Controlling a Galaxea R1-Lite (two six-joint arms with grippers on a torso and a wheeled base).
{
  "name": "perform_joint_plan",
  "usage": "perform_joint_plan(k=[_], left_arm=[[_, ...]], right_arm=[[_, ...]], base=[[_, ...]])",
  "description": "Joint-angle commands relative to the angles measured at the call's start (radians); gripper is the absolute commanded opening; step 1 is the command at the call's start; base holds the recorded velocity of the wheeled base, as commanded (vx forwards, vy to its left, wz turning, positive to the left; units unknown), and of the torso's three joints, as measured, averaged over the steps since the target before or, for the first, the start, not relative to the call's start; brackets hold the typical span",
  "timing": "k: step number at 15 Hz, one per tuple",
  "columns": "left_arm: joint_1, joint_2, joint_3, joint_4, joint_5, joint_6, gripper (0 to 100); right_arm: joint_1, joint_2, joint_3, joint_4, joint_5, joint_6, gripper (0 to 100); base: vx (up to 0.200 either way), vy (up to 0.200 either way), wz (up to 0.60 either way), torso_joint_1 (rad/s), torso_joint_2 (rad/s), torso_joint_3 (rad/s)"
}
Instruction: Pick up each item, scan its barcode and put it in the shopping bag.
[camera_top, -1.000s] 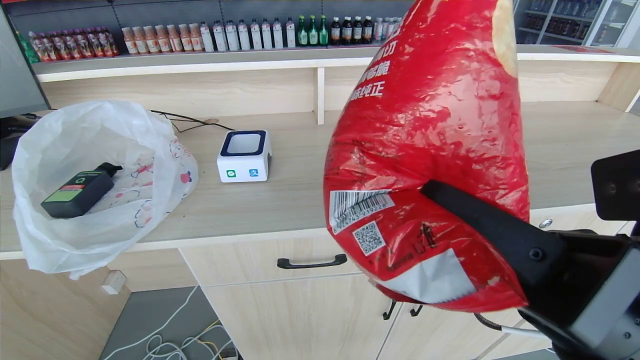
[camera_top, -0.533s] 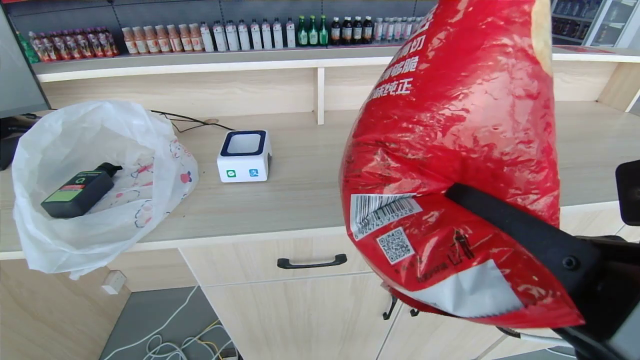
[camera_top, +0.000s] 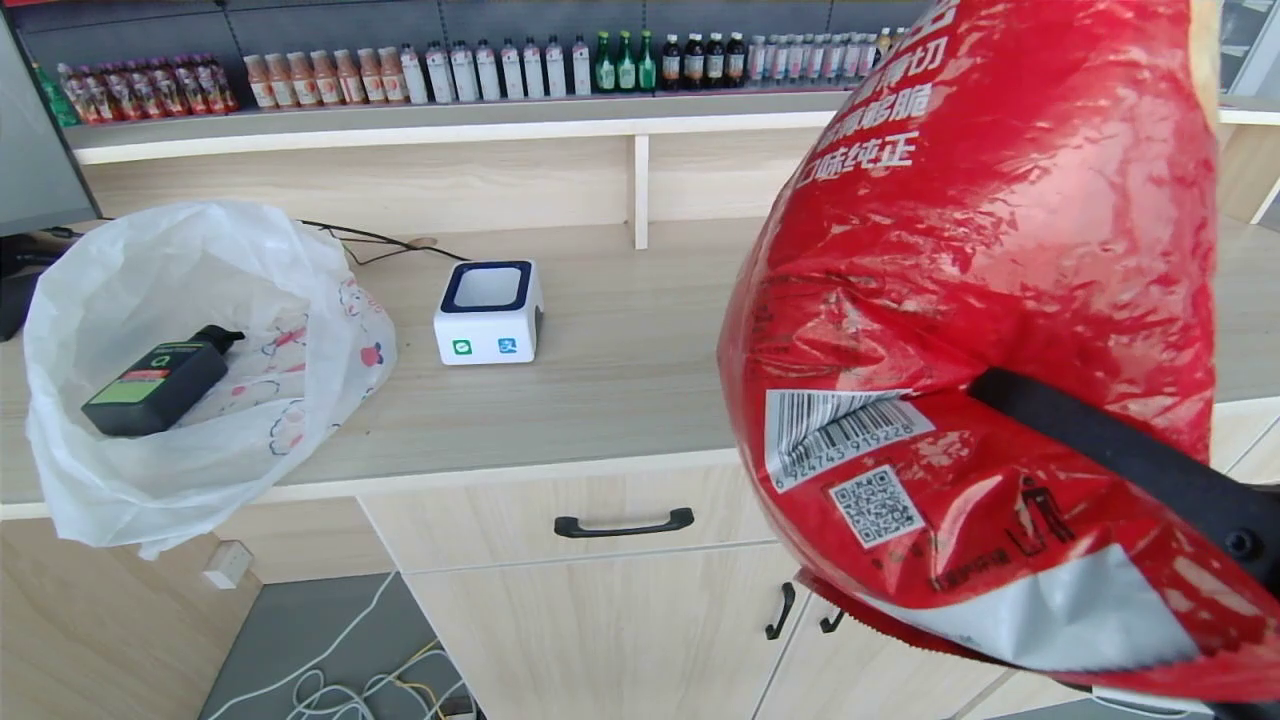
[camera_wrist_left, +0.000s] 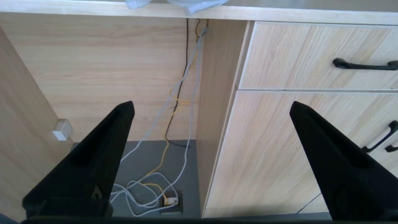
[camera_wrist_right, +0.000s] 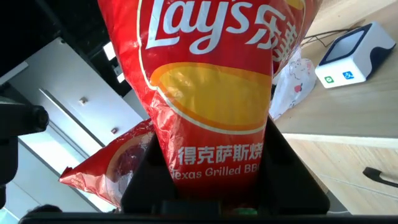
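A big red chip bag (camera_top: 980, 260) hangs high over the counter's right front edge, its barcode (camera_top: 840, 432) facing me. My right gripper (camera_top: 1010, 395) is shut on the bag's lower part, one black finger (camera_top: 1120, 455) lying across it. The right wrist view has the same bag (camera_wrist_right: 211, 93) squeezed between the fingers. At the left of the counter lies the white shopping bag (camera_top: 190, 300), open, with a dark bottle (camera_top: 160, 382) inside. The white scanner (camera_top: 490, 315) stands mid-counter. My left gripper (camera_wrist_left: 211, 162) is open and holds nothing, low in front of the cabinet.
Rows of drink bottles (camera_top: 450, 70) line the back shelf. The wooden counter (camera_top: 600, 390) has drawers with black handles (camera_top: 623, 524) below. Cables (camera_wrist_left: 161, 186) lie on the floor. The held bag's own folded end shows behind it.
The chip bag and my right gripper have shifted to the right and come closer to the head camera. The shopping bag, bottle and scanner have stayed put.
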Motion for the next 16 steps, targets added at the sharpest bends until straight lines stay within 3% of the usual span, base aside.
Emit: perform_joint_plan(k=[1, 9, 12, 16], left_arm=[[0.000, 0.000, 0.000, 0.000, 0.000, 0.000, 100], [0.000, 0.000, 0.000, 0.000, 0.000, 0.000, 100], [0.000, 0.000, 0.000, 0.000, 0.000, 0.000, 100], [0.000, 0.000, 0.000, 0.000, 0.000, 0.000, 100]], right_arm=[[0.000, -0.015, 0.024, -0.001, -0.001, -0.001, 0], [-0.001, 0.003, 0.012, -0.001, -0.001, -0.002, 0], [-0.009, 0.017, 0.015, -0.001, -0.007, -0.061, 0], [-0.046, 0.071, 0.020, -0.001, -0.125, -0.180, 0]], base=[[0.000, 0.000, 0.00, 0.000, 0.00, 0.000], [0.000, 0.000, 0.00, 0.000, 0.00, 0.000], [0.000, 0.000, 0.00, 0.000, 0.00, 0.000], [0.000, 0.000, 0.00, 0.000, 0.00, 0.000]])
